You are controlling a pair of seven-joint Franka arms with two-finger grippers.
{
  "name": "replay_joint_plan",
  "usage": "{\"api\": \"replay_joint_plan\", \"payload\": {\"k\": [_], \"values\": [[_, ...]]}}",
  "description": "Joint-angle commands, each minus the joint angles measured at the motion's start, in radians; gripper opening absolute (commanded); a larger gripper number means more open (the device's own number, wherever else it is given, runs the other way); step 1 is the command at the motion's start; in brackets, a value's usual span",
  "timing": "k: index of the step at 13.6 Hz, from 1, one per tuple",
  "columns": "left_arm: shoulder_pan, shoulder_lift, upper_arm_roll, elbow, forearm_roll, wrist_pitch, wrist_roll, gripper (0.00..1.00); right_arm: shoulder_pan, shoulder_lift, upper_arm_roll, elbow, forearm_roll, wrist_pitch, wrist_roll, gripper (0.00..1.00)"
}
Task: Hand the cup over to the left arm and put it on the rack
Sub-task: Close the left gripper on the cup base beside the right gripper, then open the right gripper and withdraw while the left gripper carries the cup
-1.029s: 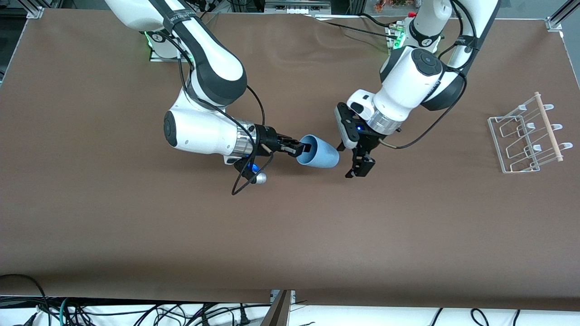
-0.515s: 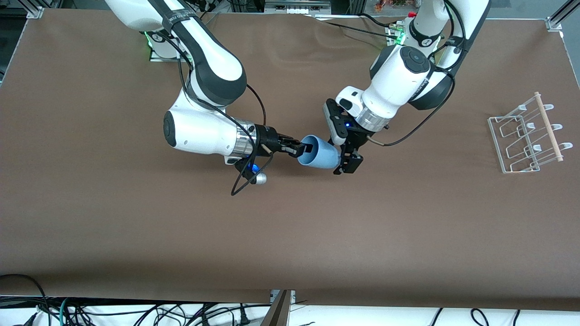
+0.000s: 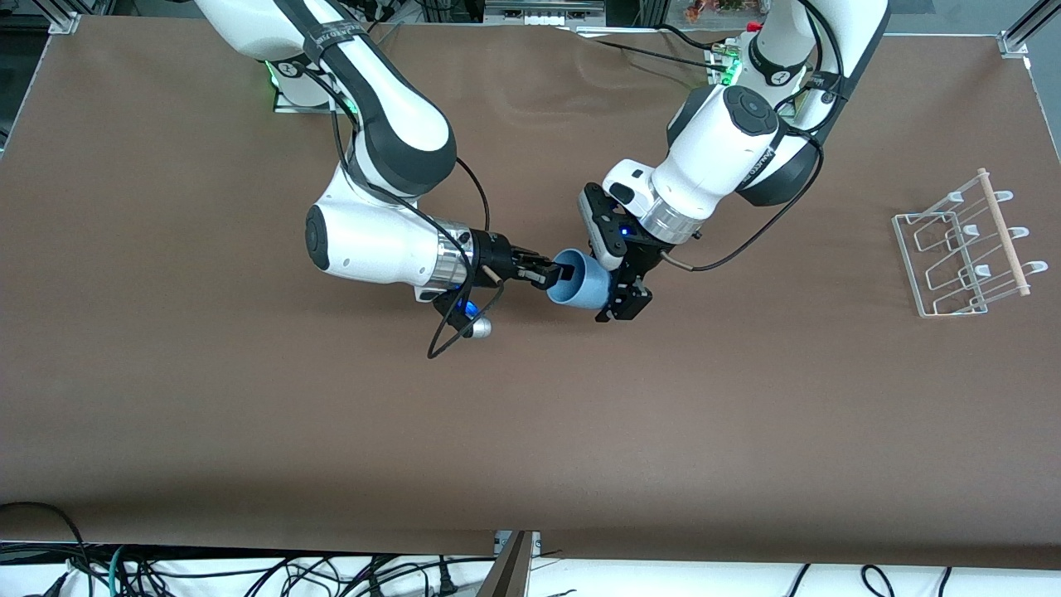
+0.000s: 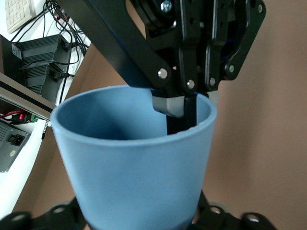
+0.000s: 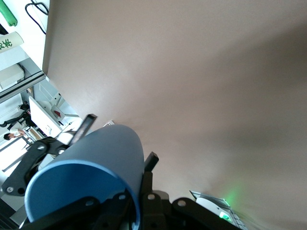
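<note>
The light-blue cup [image 3: 585, 287] lies on its side in the air over the middle of the table. My right gripper [image 3: 554, 272] is shut on its rim, with one finger inside the cup and one outside [image 4: 169, 103]. My left gripper [image 3: 618, 302] is open and straddles the cup's base end, a finger on either side of it [image 5: 88, 120]. In the left wrist view the cup [image 4: 134, 163] fills the space between the jaws. The right wrist view shows the cup's wall [image 5: 108, 148] from its mouth end. The white wire rack [image 3: 966, 245] stands at the left arm's end of the table.
The brown table cover [image 3: 530, 431] is bare around the arms. A loose black cable [image 3: 452, 336] hangs from the right wrist, well above the table. Cables lie below the table's front edge.
My left gripper has moved in toward the right arm and now sits around the cup's base. The right gripper and cup have barely shifted.
</note>
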State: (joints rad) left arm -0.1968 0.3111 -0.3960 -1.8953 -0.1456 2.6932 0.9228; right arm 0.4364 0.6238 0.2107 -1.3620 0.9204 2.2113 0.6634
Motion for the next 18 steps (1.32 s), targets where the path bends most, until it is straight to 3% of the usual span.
{"api": "replay_joint_plan", "payload": {"k": [1, 3, 4, 5, 9, 11, 15, 18], "values": [[-0.012, 0.022, 0.002, 0.030, -0.023, 0.000, -0.002, 0.00, 0.010, 0.014, 0.007, 0.037, 0.020, -0.002, 0.005, 0.00], [-0.009, 0.017, 0.002, 0.030, -0.023, -0.004, 0.001, 0.00, 0.008, 0.014, 0.007, 0.037, 0.020, -0.002, 0.001, 0.16], [-0.007, 0.014, 0.002, 0.030, -0.023, -0.007, 0.002, 0.00, 0.004, 0.014, 0.007, 0.037, 0.020, -0.002, -0.004, 0.44], [-0.006, 0.011, 0.003, 0.030, -0.020, -0.010, 0.002, 0.00, 0.004, 0.011, 0.006, 0.038, 0.017, -0.002, -0.017, 0.98], [0.043, -0.010, 0.003, 0.030, -0.020, -0.053, -0.001, 0.00, -0.060, 0.001, 0.001, 0.069, 0.011, -0.054, -0.016, 1.00], [0.095, -0.056, 0.003, 0.028, -0.026, -0.165, -0.002, 0.00, -0.123, -0.003, -0.001, 0.098, -0.014, -0.163, -0.015, 1.00], [0.261, -0.170, 0.009, 0.028, -0.011, -0.531, 0.010, 0.00, -0.205, -0.029, -0.001, 0.103, -0.269, -0.301, -0.036, 1.00], [0.406, -0.213, 0.016, 0.025, 0.096, -0.844, 0.002, 0.00, -0.272, -0.036, -0.001, 0.103, -0.457, -0.431, -0.161, 1.00]]}}
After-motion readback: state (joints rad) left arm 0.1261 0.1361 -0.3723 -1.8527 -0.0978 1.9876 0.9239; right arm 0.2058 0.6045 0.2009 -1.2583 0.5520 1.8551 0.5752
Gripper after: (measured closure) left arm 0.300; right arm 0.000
